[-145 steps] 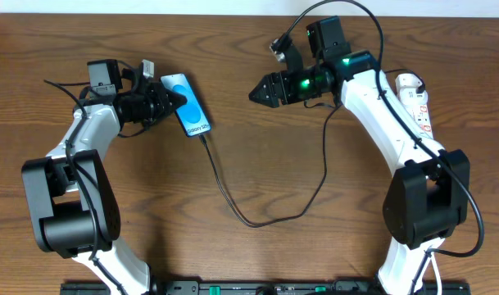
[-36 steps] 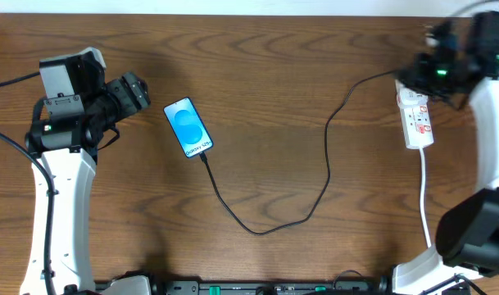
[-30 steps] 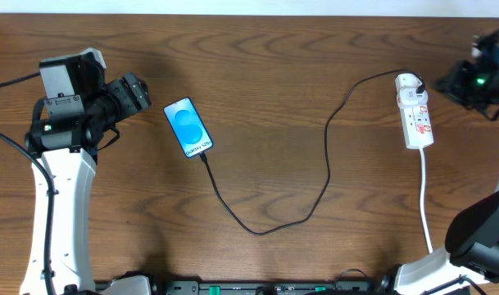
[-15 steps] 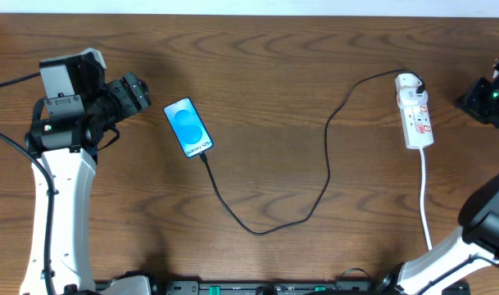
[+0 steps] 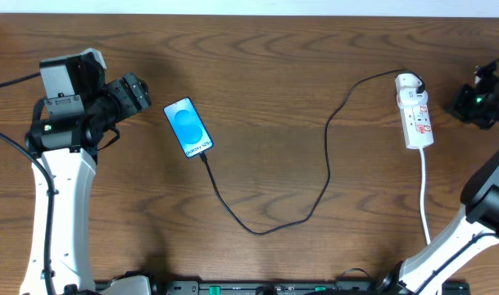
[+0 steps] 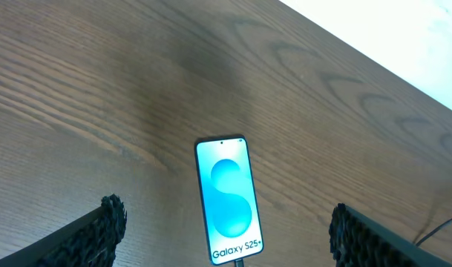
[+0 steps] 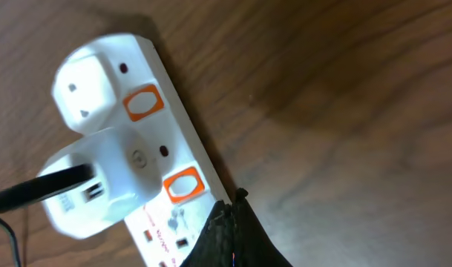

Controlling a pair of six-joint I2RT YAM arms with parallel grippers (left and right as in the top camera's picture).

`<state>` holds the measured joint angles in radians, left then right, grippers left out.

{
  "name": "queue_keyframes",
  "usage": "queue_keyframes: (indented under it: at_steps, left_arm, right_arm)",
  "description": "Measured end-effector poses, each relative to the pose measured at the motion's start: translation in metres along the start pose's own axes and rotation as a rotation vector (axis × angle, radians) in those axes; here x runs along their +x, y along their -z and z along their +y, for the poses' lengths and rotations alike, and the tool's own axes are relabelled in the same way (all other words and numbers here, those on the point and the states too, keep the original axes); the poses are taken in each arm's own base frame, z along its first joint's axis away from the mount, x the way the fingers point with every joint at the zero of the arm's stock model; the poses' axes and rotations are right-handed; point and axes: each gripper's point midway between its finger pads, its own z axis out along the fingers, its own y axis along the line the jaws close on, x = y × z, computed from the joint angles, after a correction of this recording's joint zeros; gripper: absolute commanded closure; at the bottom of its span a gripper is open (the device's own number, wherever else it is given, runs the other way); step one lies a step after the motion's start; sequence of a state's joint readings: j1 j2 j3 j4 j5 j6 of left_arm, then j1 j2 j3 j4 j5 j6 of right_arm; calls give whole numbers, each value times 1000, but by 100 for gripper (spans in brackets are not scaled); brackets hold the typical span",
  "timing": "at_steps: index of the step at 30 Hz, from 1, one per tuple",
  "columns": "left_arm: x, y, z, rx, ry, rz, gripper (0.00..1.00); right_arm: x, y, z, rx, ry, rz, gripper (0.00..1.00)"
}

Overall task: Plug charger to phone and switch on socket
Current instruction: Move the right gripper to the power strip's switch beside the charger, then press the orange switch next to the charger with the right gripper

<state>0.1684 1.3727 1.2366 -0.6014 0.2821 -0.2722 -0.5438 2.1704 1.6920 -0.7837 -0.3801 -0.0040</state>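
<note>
The phone (image 5: 188, 127) lies face up left of centre, its blue screen lit; in the left wrist view the phone (image 6: 227, 200) reads "Galaxy S25+". The charger (image 5: 253, 232), a thin black cable, runs from the phone's lower end in a loop to a white adapter (image 7: 92, 178) seated in the socket (image 5: 416, 115). My left gripper (image 5: 138, 92) hangs open, left of the phone and apart from it; its fingers (image 6: 107, 226) frame the screen. My right gripper (image 5: 466, 102) is shut and empty, right of the strip. Its tip (image 7: 237, 199) hovers by the socket (image 7: 151, 141), near an orange switch (image 7: 182, 185).
The strip's white cord (image 5: 425, 197) runs toward the table's front edge. The table's far edge meets a white wall (image 6: 404, 30). My right arm (image 5: 487, 188) stands along the right side of the table.
My right gripper passed over the far end of the socket, swung out to the right edge, and has now edged back toward the strip. The left arm has let go of the phone and drawn back.
</note>
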Motion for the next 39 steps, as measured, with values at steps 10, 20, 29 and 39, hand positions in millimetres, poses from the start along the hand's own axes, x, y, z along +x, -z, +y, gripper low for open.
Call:
queue_keyframes:
  at_steps: [10, 20, 29, 39]
  left_arm:
    - [0, 0, 0, 0, 0, 0, 11]
    - [0, 0, 0, 0, 0, 0, 11]
    - [0, 0, 0, 0, 0, 0, 11]
    - [0, 0, 0, 0, 0, 0, 11]
  right_arm:
    - [-1, -32, 6, -125, -119, 5, 99]
    - [-1, -30, 11, -209, -250, 22, 99]
    - [2, -28, 17, -237, -269, 40, 99]
    - [5, -28, 17, -239, -275, 52, 99]
